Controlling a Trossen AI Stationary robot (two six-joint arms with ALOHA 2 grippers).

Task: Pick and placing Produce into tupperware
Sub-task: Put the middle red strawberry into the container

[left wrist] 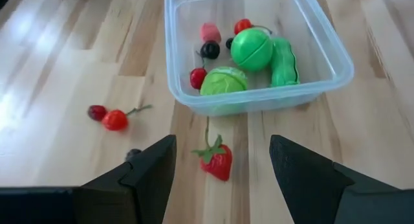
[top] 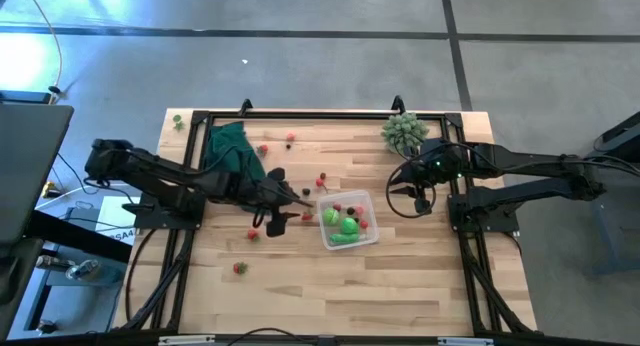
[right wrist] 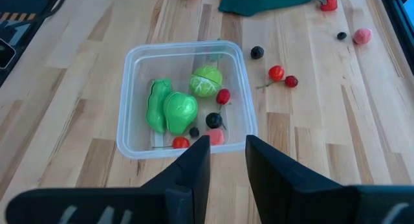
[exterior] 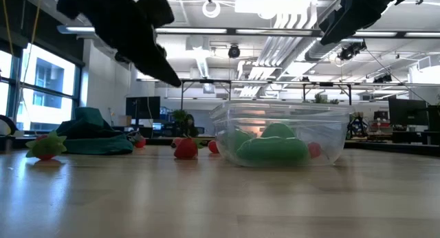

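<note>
The left claw [left wrist: 223,169] hangs above the bench [top: 400,276] with its jaws spread wide and nothing between them. Directly under the gap between its fingers [left wrist: 152,169] lies a red strawberry [left wrist: 217,160] with a green top, resting on the wood and apart from both fingers. Just past that strawberry, ahead of the claw, stands the tupperware [left wrist: 336,52], a clear box with rounded corners. Inside it lie a round green piece [left wrist: 252,48], a long green piece [left wrist: 283,61], a pale green cut piece [left wrist: 222,81], a pink piece, a dark berry [left wrist: 209,50] and small red ones. Off to one side of the claw, a pair of cherries [left wrist: 108,117] lies on the bench, and a small dark berry sits close by one finger.

The right claw [right wrist: 226,162] hovers over the far side of the tupperware from the left claw, its jaws only narrowly parted and empty. Beyond the container from it lie two red cherries [right wrist: 283,76], a dark berry, a pink piece [right wrist: 362,35] and the dark green cloth [right wrist: 265,0]. In the high view the spiky plant [top: 404,132] sits behind the right arm.
</note>
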